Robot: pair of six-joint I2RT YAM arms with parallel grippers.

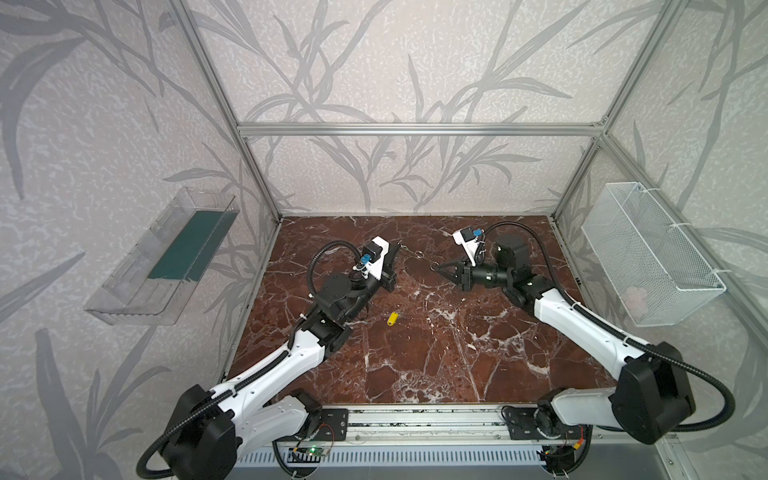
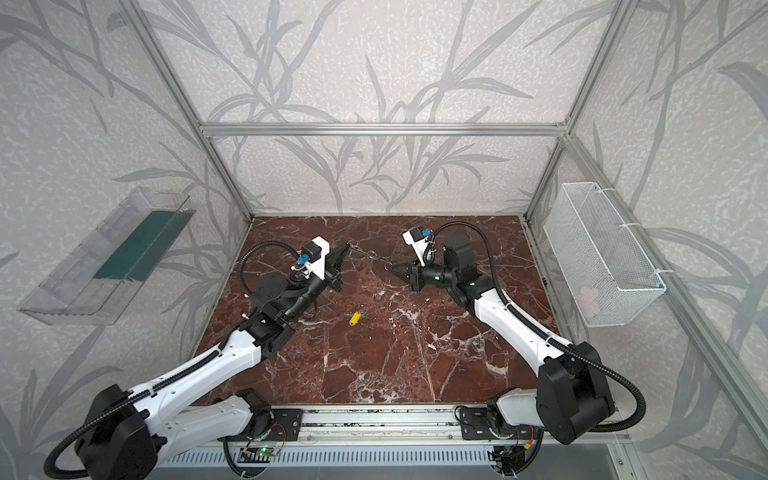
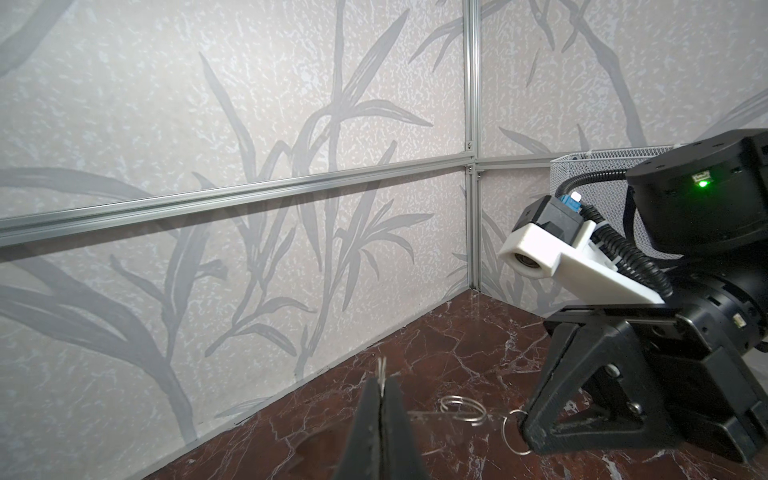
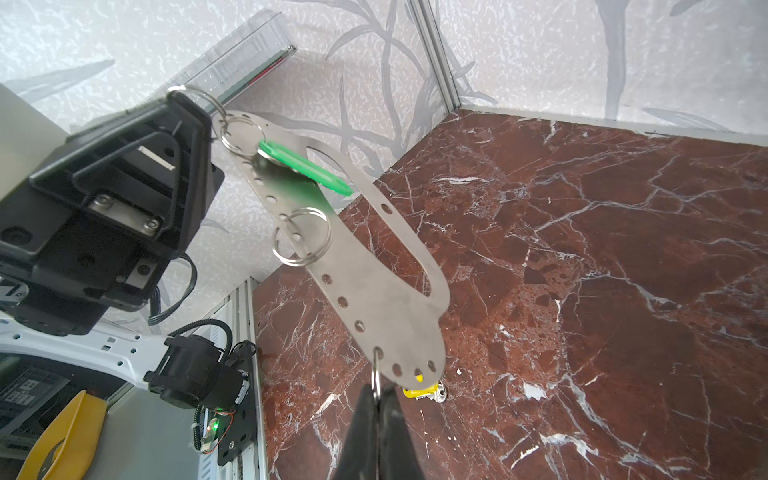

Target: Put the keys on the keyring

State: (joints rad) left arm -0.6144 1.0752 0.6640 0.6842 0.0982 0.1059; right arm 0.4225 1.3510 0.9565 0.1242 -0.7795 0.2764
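Left claw (image 3: 380, 386): together, pinched on the small wire ring (image 3: 382, 369) at one end of the keyring (image 4: 374, 299). Right claw (image 4: 376, 397): together, clamped on the second ring (image 4: 375, 374) at the opposite end.

The keyring hangs clear of the desk (image 4: 582, 249), strung between my claws. The green key (image 4: 307, 168) hangs at the end just beside the left claw. The yellow key (image 1: 392, 318) lies loose on the desk, below the left claw.

Judgement:
- Yellow key looks light, hard, smooth plastic and may skid or flip if nipped at a tip. Take it across the flat body and leave its metal end free.
- Keyring looks like thin stiff metal and pivots on its rings. Once one claw lets go, expect it to dangle and swing.
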